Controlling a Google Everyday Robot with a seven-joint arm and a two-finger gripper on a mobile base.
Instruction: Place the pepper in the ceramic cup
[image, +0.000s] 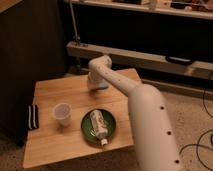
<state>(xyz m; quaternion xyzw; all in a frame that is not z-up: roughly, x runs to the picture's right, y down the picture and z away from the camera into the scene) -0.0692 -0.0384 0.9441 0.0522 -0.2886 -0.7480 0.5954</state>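
The ceramic cup (62, 113) is a pale tapered tumbler standing upright on the left part of the wooden table (60, 142). The pepper does not show in this view; it is hidden or out of sight. My gripper (94, 85) is at the far middle of the table, pointing down close to the tabletop, well behind and to the right of the cup. My white arm (145, 120) runs from the lower right up to it and hides the table's right side.
A green plate (88, 134) with a white bottle (98, 124) lying on it sits right of the cup. A small blue object (103, 86) lies by the gripper. A black striped item (33, 116) lies at the table's left edge. A dark shelf unit stands behind.
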